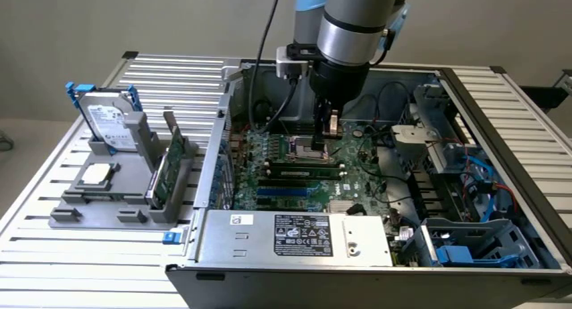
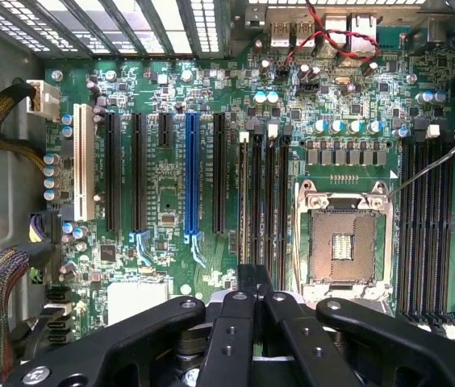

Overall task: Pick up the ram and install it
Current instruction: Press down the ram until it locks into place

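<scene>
Pincer (image 2: 254, 282) shut, apparently empty, over motherboard (image 2: 211, 145); ram (image 1: 171, 163) in a motherboard slot: light, stiff, fragile; grip its edges.

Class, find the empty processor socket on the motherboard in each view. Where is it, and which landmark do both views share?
Exterior view: the processor socket sits mid-motherboard, just below the gripper.
Wrist view: the processor socket lies between two banks of black memory slots, just beyond the shut gripper.
Shared landmark: the blue expansion slot.
</scene>
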Robot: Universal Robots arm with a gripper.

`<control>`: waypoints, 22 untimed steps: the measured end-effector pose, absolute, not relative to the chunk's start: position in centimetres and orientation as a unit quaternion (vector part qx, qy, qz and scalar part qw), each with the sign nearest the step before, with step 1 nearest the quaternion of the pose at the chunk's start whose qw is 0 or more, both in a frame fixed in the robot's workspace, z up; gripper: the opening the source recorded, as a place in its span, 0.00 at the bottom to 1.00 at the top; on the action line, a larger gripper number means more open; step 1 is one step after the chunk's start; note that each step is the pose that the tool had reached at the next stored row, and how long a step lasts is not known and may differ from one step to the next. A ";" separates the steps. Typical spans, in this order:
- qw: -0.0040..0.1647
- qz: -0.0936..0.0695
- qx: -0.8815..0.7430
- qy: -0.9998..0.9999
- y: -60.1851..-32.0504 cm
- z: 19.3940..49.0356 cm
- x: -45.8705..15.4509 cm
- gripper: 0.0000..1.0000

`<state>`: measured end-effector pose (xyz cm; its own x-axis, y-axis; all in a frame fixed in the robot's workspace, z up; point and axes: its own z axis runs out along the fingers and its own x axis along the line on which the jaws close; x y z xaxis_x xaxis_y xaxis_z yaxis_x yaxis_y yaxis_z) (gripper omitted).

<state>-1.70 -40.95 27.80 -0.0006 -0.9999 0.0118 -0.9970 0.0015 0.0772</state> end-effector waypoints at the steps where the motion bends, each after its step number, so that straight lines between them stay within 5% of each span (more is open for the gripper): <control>1: 0.031 -0.023 0.705 -0.708 -40.9 27.8 -1.7 0.11; 22: 0.027 -0.028 0.588 -0.808 -41.0 27.8 -1.7 0.11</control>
